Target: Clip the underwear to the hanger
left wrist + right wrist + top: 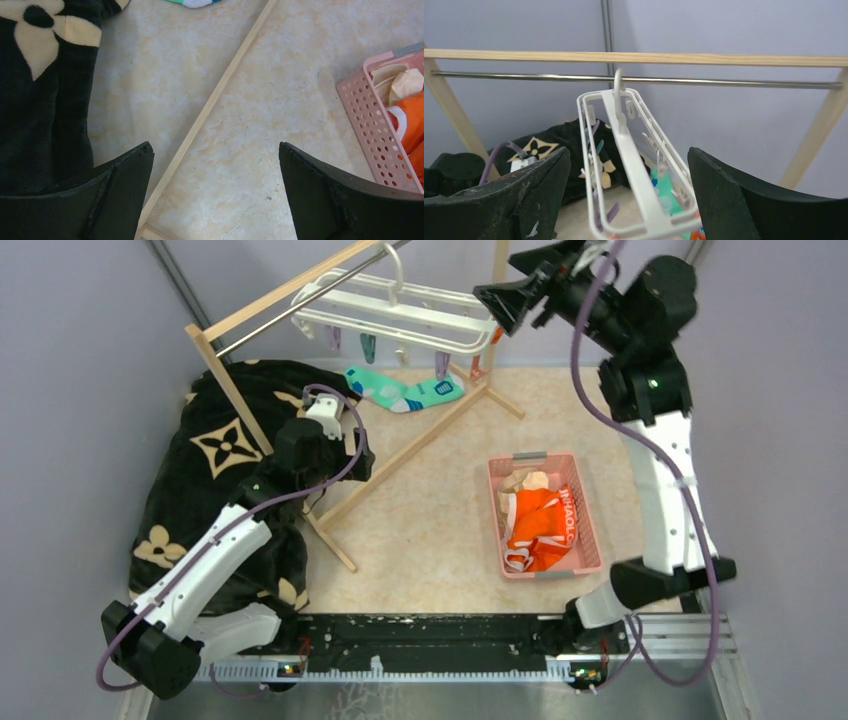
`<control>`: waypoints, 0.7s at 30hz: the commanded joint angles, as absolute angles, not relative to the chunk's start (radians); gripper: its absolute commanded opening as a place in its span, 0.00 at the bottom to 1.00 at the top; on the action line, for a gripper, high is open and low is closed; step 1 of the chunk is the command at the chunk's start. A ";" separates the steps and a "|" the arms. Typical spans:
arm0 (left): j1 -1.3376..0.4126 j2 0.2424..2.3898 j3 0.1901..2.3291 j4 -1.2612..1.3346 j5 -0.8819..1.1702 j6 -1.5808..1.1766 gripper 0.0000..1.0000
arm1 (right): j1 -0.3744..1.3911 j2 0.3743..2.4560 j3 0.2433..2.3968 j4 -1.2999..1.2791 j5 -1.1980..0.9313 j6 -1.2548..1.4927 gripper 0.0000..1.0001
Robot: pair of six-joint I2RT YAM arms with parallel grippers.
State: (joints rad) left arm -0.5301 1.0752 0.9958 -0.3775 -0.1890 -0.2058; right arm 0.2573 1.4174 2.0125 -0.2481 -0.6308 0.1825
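Right gripper [628, 152] spread wide, empty, at the end of the hanger [624, 125], white plastic frame hooked on the metal bar [724, 81] of the wooden rack [674, 58] above the worktop [430, 520] far edge. Left gripper [215, 147] agape, empty, over the rack's foot rail [210, 105]. Underwear [540, 522] crumpled, orange, in perforated pink basket [592, 540] near the right edge, beside beige cloth [528, 481]. Fuzzy black blanket [200, 470] along left edge.
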 commanded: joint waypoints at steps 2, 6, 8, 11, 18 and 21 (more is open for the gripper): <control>-0.526 1.058 0.985 -0.341 -0.171 -0.193 1.00 | 0.350 1.656 2.317 -0.350 -0.629 0.118 0.87; -0.525 1.053 0.983 -0.347 -0.156 -0.194 0.99 | 0.387 1.809 2.475 -0.333 -0.616 0.121 0.86; -0.526 1.047 0.980 -0.350 -0.150 -0.197 1.00 | 0.410 1.833 2.468 -0.275 -0.598 0.116 0.85; -0.527 1.039 0.972 -0.352 -0.145 -0.202 1.00 | 0.450 1.863 2.456 -0.207 -0.561 0.098 0.81; -0.526 1.014 0.954 -0.357 -0.135 -0.224 0.99 | 0.520 1.919 2.470 -0.157 -0.493 0.063 0.77; -0.526 1.007 0.947 -0.357 -0.135 -0.230 0.99 | 0.527 1.928 2.470 -0.145 -0.468 0.063 0.75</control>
State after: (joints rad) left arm -0.5301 1.0328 0.9573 -0.3740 -0.1513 -0.2134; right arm 0.5182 1.9205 2.4119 -0.2386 -0.5186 0.0856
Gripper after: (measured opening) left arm 0.996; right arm 0.763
